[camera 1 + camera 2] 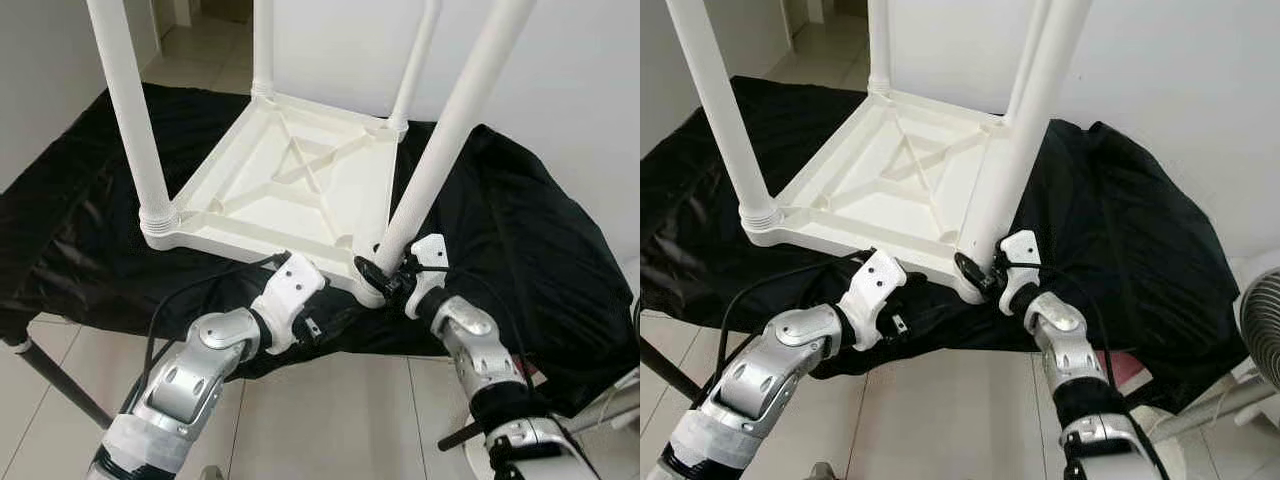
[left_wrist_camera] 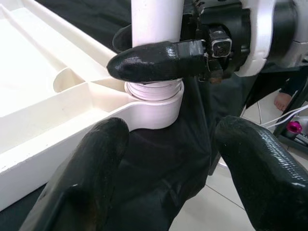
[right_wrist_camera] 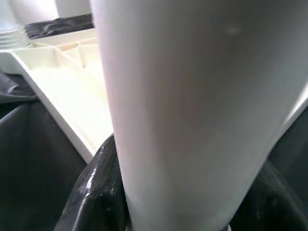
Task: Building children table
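Right gripper [image 1: 385, 272] was clamped on the near right leg [image 1: 455, 125] of the white table, just above the threaded base where the leg entered its corner socket [image 1: 368, 290]; the tabletop [image 1: 290, 180] lay upside down on a black cloth [image 1: 520, 230] ahead and to the left of that gripper, all four legs pointing up. Left gripper [image 1: 325, 325] sat low against the cloth just below the near edge of the tabletop, left of the right gripper and close to the same corner; its fingers could not be read from here. Tiled floor [image 1: 330, 410] lay beneath both arms. Right eye view: same arrangement, with the right gripper [image 1: 980, 268] wrapped on the leg at the corner, and a fan grille [image 1: 1260, 330] far to the right of it. Left wrist view: the left gripper's two black fingers [image 2: 82, 187] were spread well apart with nothing between them but cloth; straight beyond them stood the corner socket [image 2: 154, 108] with the leg's thread seated in it, and one finger of the right gripper [image 2: 154, 60] lay across the leg just above the thread. Right wrist view: the leg [image 3: 192, 110] ran up very close between the right gripper's fingers [image 3: 98, 187], both pressed to it; the ribbed underside of the tabletop [image 3: 67, 91] showed beside it.
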